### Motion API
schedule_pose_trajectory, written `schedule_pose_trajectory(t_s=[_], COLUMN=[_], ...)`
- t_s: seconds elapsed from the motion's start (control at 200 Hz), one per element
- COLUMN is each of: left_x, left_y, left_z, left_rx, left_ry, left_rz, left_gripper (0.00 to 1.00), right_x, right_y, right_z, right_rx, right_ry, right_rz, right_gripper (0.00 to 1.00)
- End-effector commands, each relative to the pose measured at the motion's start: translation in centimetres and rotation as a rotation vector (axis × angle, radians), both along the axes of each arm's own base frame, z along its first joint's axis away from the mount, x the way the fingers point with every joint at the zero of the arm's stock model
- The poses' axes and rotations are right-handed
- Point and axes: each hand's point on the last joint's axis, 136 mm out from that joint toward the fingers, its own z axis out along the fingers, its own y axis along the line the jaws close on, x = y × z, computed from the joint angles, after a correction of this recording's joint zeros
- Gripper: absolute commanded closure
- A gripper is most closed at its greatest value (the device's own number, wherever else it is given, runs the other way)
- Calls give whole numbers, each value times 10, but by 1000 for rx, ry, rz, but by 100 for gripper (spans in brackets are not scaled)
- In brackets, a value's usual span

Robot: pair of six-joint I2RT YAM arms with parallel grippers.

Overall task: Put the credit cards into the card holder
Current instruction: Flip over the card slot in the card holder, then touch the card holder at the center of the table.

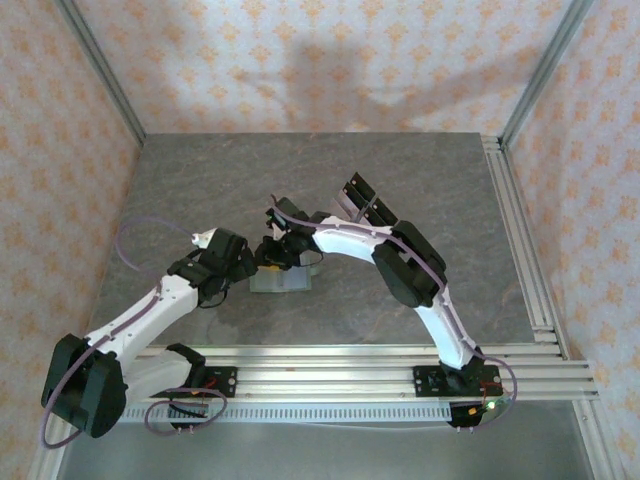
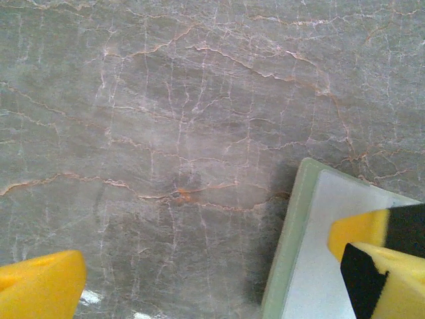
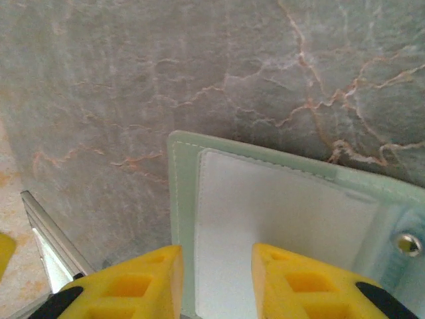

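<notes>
Evidently the holder [image 3: 182, 199] lay unfolded, long axis crosswise, table [image 2: 166, 100] free past its edges. Left gripper [image 2: 206, 279] gaped wide; right gripper [image 3: 217, 256] hung above it, jaws parted, empty.

The table [image 1: 400, 180] is a grey, stone-patterned slab veined with thin reddish-brown lines, with aluminium rails [image 1: 330, 365] along its near and right sides. The card holder [image 1: 283, 281] lies flat on it near the middle, a little toward the near edge. It is opened out, with a sage-green rim around a paler panel and a snap stud at one edge.
</notes>
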Motion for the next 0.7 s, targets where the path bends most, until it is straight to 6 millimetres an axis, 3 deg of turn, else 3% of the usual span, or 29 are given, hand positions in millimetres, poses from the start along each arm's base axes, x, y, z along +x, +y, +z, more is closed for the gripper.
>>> schedule_pose_trajectory(t_s=[0.0,0.195,0.36,0.465,0.606,0.691], left_x=[-1,1,3,7,13,18], left_y=[10,7,-1,-6,-12,-16], left_z=[11,9,-2,-10,-19,-24], left_rx=[21,15,1,-5,-1,6], left_ry=[-10,11,42,63,90,109], left_rz=[44,32,2,-20,-43,-59], left_gripper=[0,0,0,0,0,0], right_x=[-9,-7,-3,-2,1,3], right_y=[2,0,-26,-64,-125,-147], right_z=[1,51,89,88,66,51], right_rx=[-1,85,119,38,-193,-305], right_ry=[49,-21,-94,-156,-247,-279], right_rz=[18,23,-32,-89,-153,-161], right_gripper=[66,63,63,63,60,58])
